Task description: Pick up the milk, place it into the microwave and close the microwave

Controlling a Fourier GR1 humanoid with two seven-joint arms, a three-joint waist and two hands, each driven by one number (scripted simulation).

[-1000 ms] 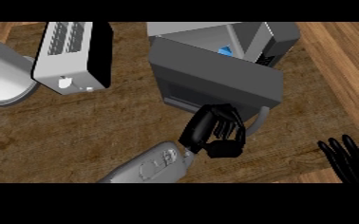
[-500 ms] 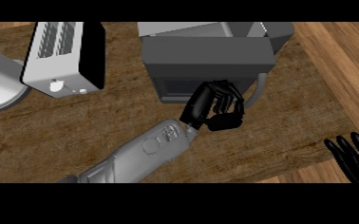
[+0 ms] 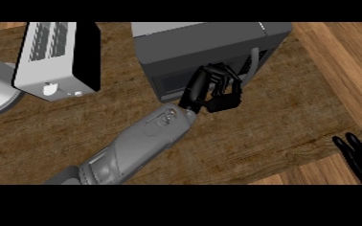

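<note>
— so what changed just now?
— the microwave (image 3: 212, 43) door has swung shut; the left hand (image 3: 216, 92), fingers curled and holding nothing, rests against it.
— and the milk?
— out of sight, presumably inside, behind the hand. task looks nearly finished.
— the right hand (image 3: 350, 148)?
— resting, fingers straight, far off to the side.

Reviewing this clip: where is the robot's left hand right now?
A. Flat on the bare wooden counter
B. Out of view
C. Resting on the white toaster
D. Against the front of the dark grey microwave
D: the black left hand is against the dark grey microwave's front door, beside its handle.
</note>
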